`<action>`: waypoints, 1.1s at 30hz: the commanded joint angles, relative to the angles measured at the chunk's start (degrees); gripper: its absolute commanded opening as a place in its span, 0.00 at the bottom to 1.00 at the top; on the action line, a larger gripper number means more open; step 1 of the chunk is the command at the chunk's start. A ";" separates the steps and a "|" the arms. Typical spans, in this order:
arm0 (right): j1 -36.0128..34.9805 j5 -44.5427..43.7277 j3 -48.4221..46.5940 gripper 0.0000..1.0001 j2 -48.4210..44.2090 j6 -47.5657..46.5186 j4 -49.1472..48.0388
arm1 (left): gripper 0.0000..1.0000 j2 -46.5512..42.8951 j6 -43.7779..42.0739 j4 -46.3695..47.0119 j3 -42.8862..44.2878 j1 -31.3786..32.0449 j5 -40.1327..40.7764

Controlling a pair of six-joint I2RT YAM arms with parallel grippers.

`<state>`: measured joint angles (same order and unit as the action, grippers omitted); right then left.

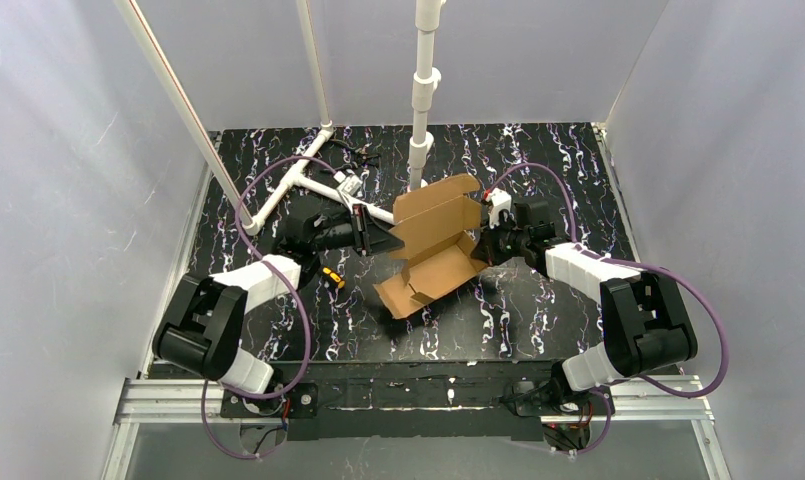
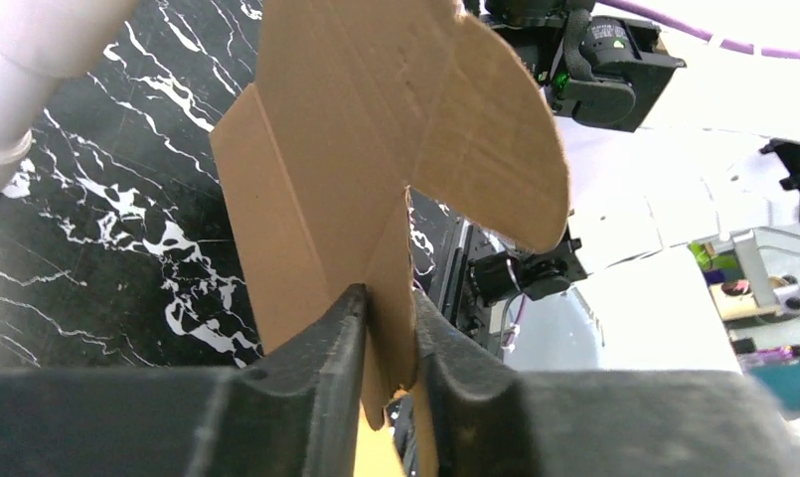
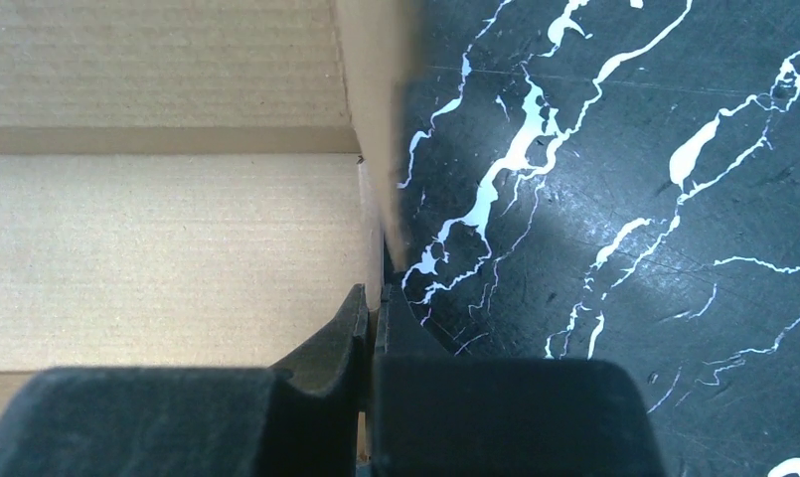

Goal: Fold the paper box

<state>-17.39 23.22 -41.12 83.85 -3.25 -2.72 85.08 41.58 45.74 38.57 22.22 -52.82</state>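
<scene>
Centrally in the top view, the half-folded paper box (image 1: 430,250) sits on the worktop (image 1: 538,320). The left tool (image 1: 383,243) is open around its left flap and the right tool (image 1: 483,245) clamps its right wall, both arms stretched inward.

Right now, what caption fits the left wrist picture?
Left end effector is open around a flap of the paper box, marbled table behind.

The left arm (image 1: 210,330) and right arm (image 1: 643,325) share chunky black joint housings and white link shells (image 1: 265,277). A purple cable (image 1: 307,325) loops along each. The fingers (image 2: 311,368) are matte black, tapered wedges with smooth curved inner faces.
</scene>
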 commanded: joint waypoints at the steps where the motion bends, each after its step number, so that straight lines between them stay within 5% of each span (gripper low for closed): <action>1: -0.45 2.55 -1.06 0.01 -0.95 0.20 -1.78 | 0.36 -6.24 1.51 1.01 -3.87 -0.51 3.22; 9: 0.30 0.57 0.11 0.01 -2.32 0.85 -2.93 | 0.74 -34.65 5.49 -9.35 -18.51 -2.66 24.17; 12: 0.59 -0.42 0.60 0.01 -2.79 1.30 -3.44 | 0.55 -45.61 12.75 -17.73 -24.01 -3.13 30.90; 16: 0.78 -2.45 1.24 0.01 -3.49 1.96 -4.30 | 0.37 -52.88 23.92 -23.84 -30.31 -3.37 28.29; 25: 0.78 -2.56 1.43 0.01 -3.14 1.93 -4.66 | 0.19 -43.93 26.49 -24.74 -34.24 -0.49 28.33; 33: 0.78 -1.69 1.22 0.01 -2.45 2.07 -4.60 | 0.19 -22.07 23.05 -16.91 -25.37 9.70 32.08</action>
<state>-16.88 20.97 -39.94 82.48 -1.67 -4.82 55.96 66.48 22.13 8.25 28.10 -23.05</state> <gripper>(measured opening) 0.057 0.187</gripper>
